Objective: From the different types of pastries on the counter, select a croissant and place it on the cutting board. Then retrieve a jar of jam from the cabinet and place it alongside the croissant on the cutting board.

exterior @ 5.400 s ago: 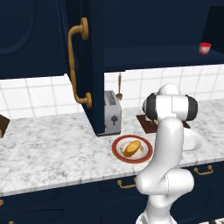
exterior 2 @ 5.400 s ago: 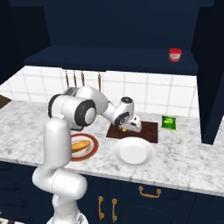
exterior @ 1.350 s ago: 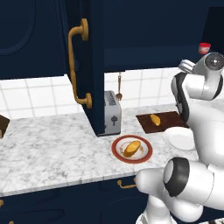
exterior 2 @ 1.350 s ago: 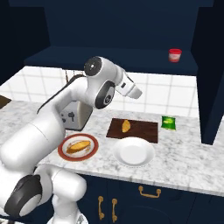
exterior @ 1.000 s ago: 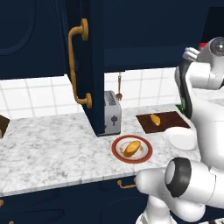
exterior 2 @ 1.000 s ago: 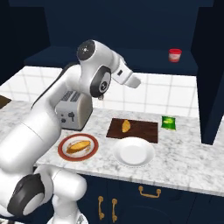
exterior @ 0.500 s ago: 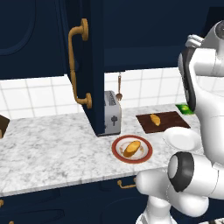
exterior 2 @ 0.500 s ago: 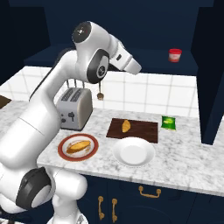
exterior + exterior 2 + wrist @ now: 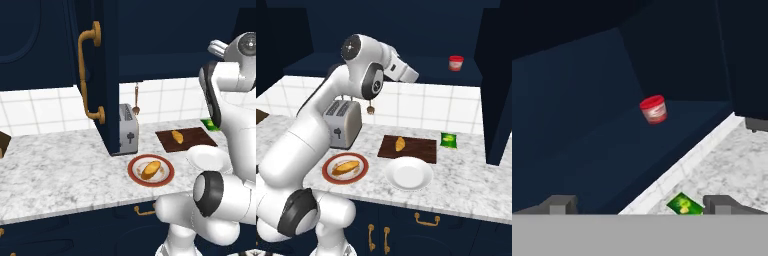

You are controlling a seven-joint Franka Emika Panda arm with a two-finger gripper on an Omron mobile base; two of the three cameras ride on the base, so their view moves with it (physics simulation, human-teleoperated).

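Reaching up toward the open cabinet, the gripper spreads its jaws wide and empty, aimed at the jar of jam on the shelf; the croissant already lies on the cutting board

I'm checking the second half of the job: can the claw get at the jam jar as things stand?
Probably yes. The cabinet stands open, the jar of jam sits alone on its dark shelf, and the open claw points toward it with nothing between them.
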